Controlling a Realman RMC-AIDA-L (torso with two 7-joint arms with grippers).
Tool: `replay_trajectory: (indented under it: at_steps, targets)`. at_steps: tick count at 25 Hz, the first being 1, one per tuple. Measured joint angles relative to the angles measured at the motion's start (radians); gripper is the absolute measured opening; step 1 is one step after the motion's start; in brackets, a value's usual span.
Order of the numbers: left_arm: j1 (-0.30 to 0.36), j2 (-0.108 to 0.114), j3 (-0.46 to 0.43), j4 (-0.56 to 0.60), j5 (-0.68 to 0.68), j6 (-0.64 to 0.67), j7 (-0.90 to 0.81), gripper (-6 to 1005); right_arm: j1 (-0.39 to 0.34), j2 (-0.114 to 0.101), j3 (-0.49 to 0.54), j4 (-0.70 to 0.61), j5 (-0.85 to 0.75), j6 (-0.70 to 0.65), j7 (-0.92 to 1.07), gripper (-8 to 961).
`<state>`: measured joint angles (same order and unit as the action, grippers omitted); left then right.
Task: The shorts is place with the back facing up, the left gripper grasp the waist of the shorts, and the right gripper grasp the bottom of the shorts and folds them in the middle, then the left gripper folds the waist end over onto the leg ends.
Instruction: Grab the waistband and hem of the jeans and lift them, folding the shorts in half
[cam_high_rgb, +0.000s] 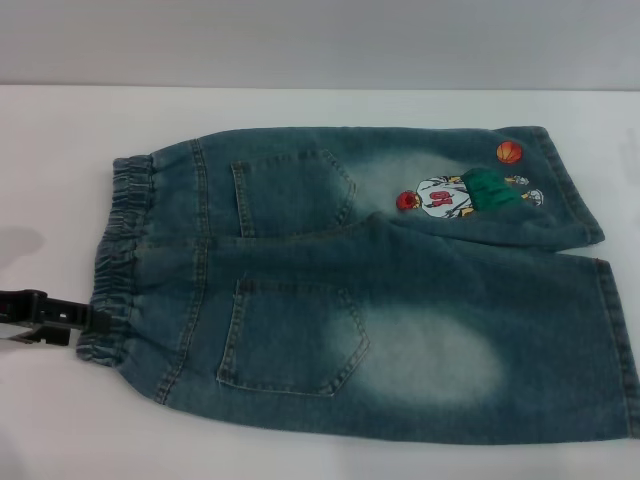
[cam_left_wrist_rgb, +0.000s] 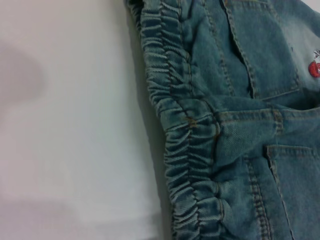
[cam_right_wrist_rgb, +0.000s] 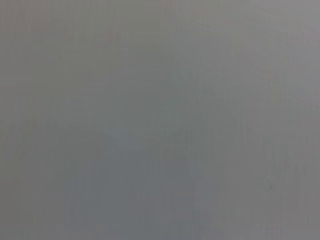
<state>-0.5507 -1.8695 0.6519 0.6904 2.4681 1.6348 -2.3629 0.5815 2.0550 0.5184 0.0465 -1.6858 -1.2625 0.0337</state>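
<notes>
1. White table (cam_high_rgb: 300, 105) — denim shorts (cam_high_rgb: 400, 310) lie flat, back up, waist (cam_high_rgb: 118, 260) toward the robot's left.
2. Left gripper (cam_high_rgb: 85, 318) at the waist's near corner; jaw opening cannot be told.
3. Right gripper — unseen.
4. Advice: pinch both waistband layers.

The whole scene is taken in from above and in front by the head camera, angled down over the white counter (cam_high_rgb: 300, 110), with the shorts (cam_high_rgb: 400, 300) spread full width and the left pincer (cam_high_rgb: 75, 318) seen at the left edge. A far closer look is given by the left wrist camera, aimed down at the waist (cam_left_wrist_rgb: 175, 125) and bare counter beside it. That gathered band and the back pockets are shared by both views. Only a plain grey field is shown by the right wrist camera.
</notes>
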Motion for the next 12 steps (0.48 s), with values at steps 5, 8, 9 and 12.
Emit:
replay_trajectory:
  at_steps: [5,8,9,12]
  targets:
    - [0.000,-0.005,0.000,0.000,0.001,-0.018,0.000,813,0.000,0.000,0.000,0.001,0.000,0.000,0.000,561]
    - [0.000,-0.011,0.000,0.000,0.002,-0.025,0.000,813,0.000,0.000,0.000,0.001,0.000,0.000,0.000,562]
    - [0.000,-0.013,0.000,0.000,0.002,-0.027,0.000,813,0.000,0.000,0.000,0.001,0.000,0.000,0.000,562]
    - [0.000,-0.017,0.000,-0.001,0.002,-0.035,0.002,814,0.000,0.001,0.000,0.000,0.000,0.000,0.000,562]
